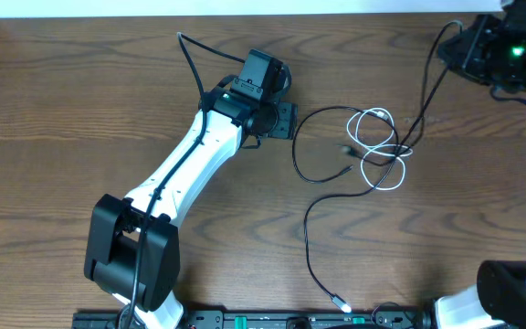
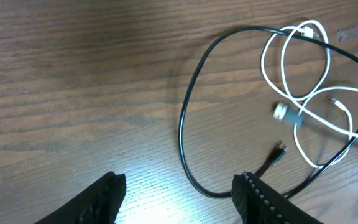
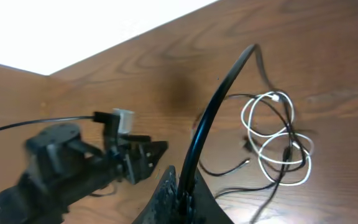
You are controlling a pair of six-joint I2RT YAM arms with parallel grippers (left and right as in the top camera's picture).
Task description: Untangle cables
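The white cable (image 1: 379, 123) lies in loops right of the table's middle, twisted with the black cable (image 1: 296, 155). The black cable curves out to the left, and a tail runs down to a plug (image 1: 339, 302) near the front edge. My left gripper (image 1: 284, 120) is open just left of the tangle. In the left wrist view its fingers (image 2: 179, 193) straddle the black cable's curve (image 2: 185, 118), with the white cable (image 2: 291, 93) farther right. My right gripper (image 3: 182, 193) is shut on the black cable (image 3: 219, 99), holding a strand lifted off the table at the back right (image 1: 455, 46).
The left arm's white link (image 1: 190, 164) stretches diagonally from its base (image 1: 131, 251) at the front left. The right arm's base (image 1: 510, 292) is at the front right. A pale wall edge (image 1: 245, 7) runs along the table's back.
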